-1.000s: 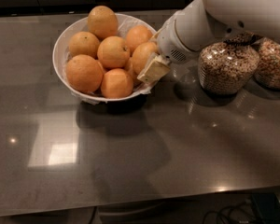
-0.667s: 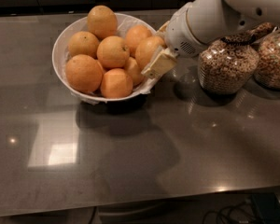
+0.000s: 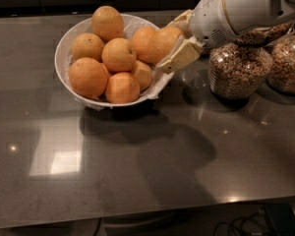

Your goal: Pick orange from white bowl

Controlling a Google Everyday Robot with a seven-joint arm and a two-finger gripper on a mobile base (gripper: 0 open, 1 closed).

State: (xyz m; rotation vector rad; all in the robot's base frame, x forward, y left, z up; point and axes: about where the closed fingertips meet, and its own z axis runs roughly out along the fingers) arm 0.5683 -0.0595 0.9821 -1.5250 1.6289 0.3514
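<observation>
Camera view: a dark, glossy grey worktop [image 3: 137, 171] fills most of the picture, with pale patches of reflected light at lower left and the shadows of the bowl and the arm across its middle. The robot's white arm [image 3: 241, 6] comes in from the upper right corner and slants down to the left. The white bowl [image 3: 64, 50] stands on the worktop at upper left, wide and shallow, heaped with oranges. Right of it, under the arm, stand two glass jars of cereal: the nearer jar [image 3: 238, 70] just beside the bowl's right side, and the farther jar [image 3: 287, 65] touching or almost touching it at the frame's right edge.

In the heap, one fruit [image 3: 107, 22] sits highest at the back, and a large round one [image 3: 88, 76] lies at the front left, with an angular-sided one [image 3: 141, 74] low on the right.

The orange [image 3: 160, 41] of the task is at the bowl's right rim, at the top of the heap and against a neighbouring fruit on its left. The tool [image 3: 168, 45] is there too, over the bowl's right edge. Its cream fingers [image 3: 179, 58] are closed round that orange, one below and one behind it, gripping it.
</observation>
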